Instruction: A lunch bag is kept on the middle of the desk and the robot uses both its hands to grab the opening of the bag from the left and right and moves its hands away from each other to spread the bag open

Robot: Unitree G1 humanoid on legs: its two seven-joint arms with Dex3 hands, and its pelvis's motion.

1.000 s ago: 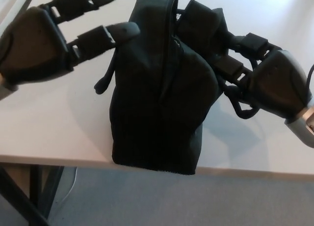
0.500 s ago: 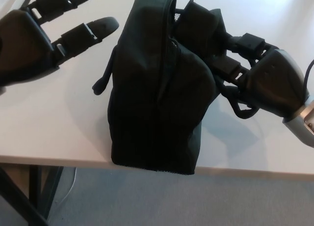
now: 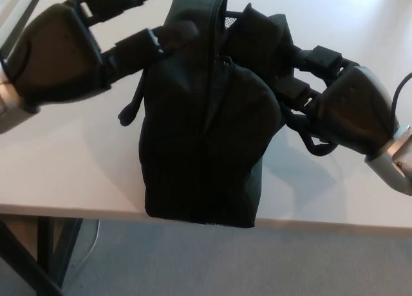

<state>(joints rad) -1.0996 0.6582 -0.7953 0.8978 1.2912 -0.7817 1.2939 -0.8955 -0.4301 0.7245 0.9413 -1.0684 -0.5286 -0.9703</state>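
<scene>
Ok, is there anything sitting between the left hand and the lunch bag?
Nothing visible does. The left hand reaches straight to the lunch bag, one finger already at its upper left side. The white desk beneath holds only the bag's dangling pull strap, lower down and clear of the fingers.

Both hands, left hand [image 3: 61,55] and right hand [image 3: 351,109], have glossy black shells, thick jointed fingers [image 3: 154,42] and silver-grey wrists.
</scene>
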